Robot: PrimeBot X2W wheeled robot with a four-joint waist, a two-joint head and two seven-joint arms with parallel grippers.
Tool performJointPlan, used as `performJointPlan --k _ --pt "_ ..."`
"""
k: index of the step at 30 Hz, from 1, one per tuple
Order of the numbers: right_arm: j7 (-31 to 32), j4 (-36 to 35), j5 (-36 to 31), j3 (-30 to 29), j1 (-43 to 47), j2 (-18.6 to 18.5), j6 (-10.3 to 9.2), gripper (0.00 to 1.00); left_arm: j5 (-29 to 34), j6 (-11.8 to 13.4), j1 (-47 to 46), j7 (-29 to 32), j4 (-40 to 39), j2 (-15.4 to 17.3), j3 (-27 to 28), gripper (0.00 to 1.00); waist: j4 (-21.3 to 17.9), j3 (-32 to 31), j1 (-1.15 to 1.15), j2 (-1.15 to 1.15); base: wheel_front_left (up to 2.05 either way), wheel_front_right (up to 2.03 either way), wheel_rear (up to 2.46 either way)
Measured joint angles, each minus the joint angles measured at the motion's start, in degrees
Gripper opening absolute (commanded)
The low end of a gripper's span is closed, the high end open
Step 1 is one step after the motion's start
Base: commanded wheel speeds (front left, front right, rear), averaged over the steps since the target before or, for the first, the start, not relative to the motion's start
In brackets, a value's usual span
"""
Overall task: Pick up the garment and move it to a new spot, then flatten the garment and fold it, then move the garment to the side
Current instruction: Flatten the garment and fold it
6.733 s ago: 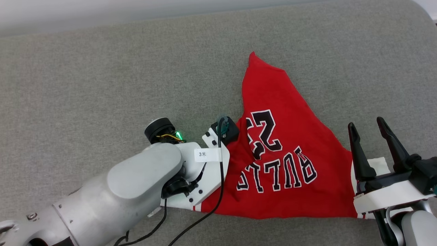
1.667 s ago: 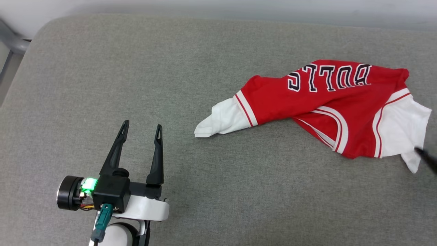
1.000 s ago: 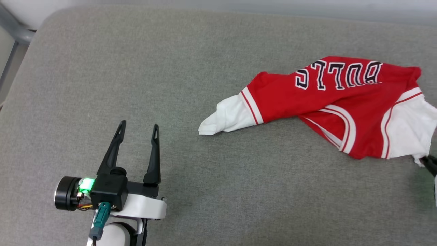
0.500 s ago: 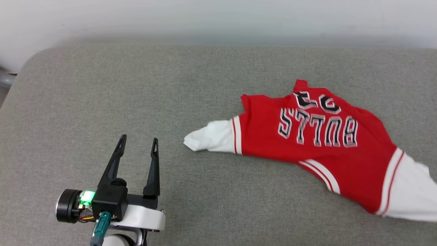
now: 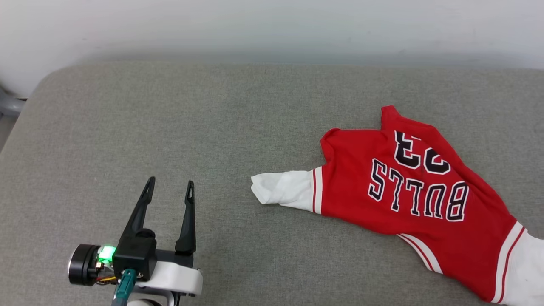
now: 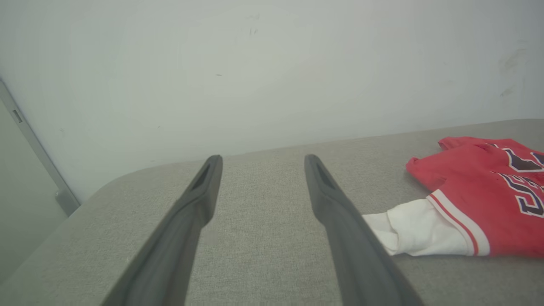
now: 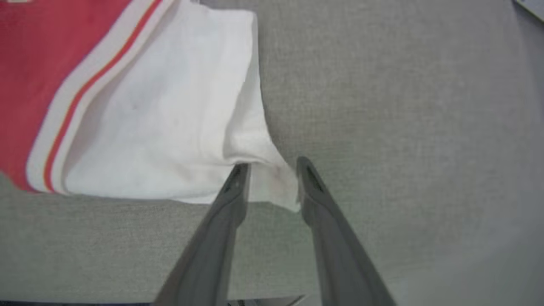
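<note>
The garment (image 5: 408, 221), a red jersey with white sleeves and black-and-white "BULLS 23" lettering, lies spread on the right of the grey cushion (image 5: 212, 127). One white sleeve (image 5: 282, 193) points left, the other runs off the lower right corner. In the right wrist view my right gripper (image 7: 272, 168) has its fingers partly apart, with a corner of that white sleeve (image 7: 148, 110) lying between the tips. My left gripper (image 5: 170, 182) stands open and empty at the lower left, well clear of the jersey (image 6: 467, 182). In its own wrist view my left gripper (image 6: 262, 158) points at the wall.
A pale wall (image 5: 272, 25) runs behind the cushion's far edge. The cushion's rounded left corner (image 5: 38, 89) drops off beside a grey frame bar (image 6: 38, 157). Bare grey fabric stretches between my left gripper and the jersey's sleeve.
The jersey has been dragged rightward and towards me and has opened out, so the number 23 now shows above the lettering. The head camera has tilted. My left gripper stayed open.
</note>
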Motion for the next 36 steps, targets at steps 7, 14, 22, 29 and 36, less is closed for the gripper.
performJointPlan --k 7,14,22,29,36 --pt "-9.5 -7.7 -6.1 -3.4 -3.6 -0.2 0.00 1.00 0.1 -0.2 0.6 0.0 -0.3 0.9 0.5 1.00 -1.0 -1.4 0.00 0.00 0.00 0.00 0.00" --pt "-17.3 -22.5 -15.7 -4.4 -7.8 8.3 0.01 1.00 -1.2 -4.1 -3.7 0.0 -0.7 3.4 1.5 1.00 -1.5 -1.7 0.00 0.00 0.00 0.00 0.00" --pt "-20.4 -27.1 -22.7 2.6 -9.8 16.5 0.00 1.00 -6.2 -9.8 -15.5 3.2 6.1 9.0 -1.7 1.00 -1.7 -0.4 0.01 0.00 0.00 0.00 0.00" --pt "-22.0 -24.9 -24.6 7.0 -10.9 18.1 0.00 1.00 -20.0 -10.4 -29.0 21.8 9.7 17.9 -16.6 1.00 -2.8 1.7 0.01 0.00 0.00 0.00 0.00" --pt "-23.2 -22.2 -25.2 8.9 -13.5 17.9 0.00 1.00 -38.0 -10.4 -40.1 43.7 11.3 23.9 -31.2 1.00 -4.2 4.0 0.01 0.00 0.00 0.00 0.00"
